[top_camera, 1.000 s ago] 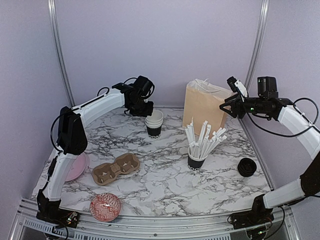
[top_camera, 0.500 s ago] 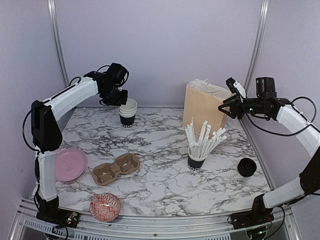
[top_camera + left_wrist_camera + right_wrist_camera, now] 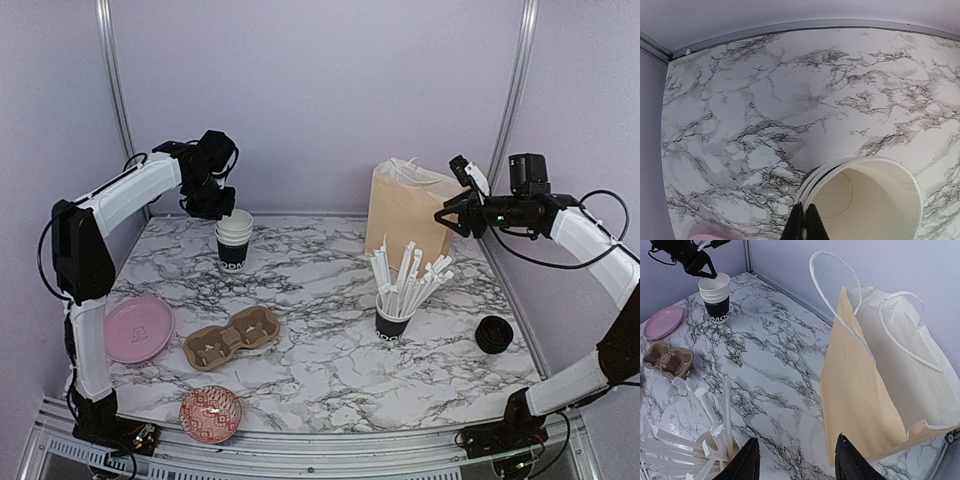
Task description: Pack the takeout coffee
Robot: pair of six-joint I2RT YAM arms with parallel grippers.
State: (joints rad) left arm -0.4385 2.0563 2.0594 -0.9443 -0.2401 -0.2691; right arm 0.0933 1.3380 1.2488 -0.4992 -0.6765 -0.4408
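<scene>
The left gripper [image 3: 804, 221], pressed together, pinches the white rim of the stacked small black paper cups with white lettering [image 3: 233, 250] at the far-left part of the marble-patterned counter [image 3: 320, 340], while the right gripper [image 3: 797, 460] hangs with jaws spread just beside the tan paper bag [image 3: 870, 400].

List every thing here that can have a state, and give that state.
coffee cups: nested, upright
left gripper: shut on coffee cups
right gripper: open, empty
paper bag: upright, open
cup carrier: empty
straw cup: upright, holding straws
black lid: off, lying loose
pink plate: empty
bowl: empty
</scene>
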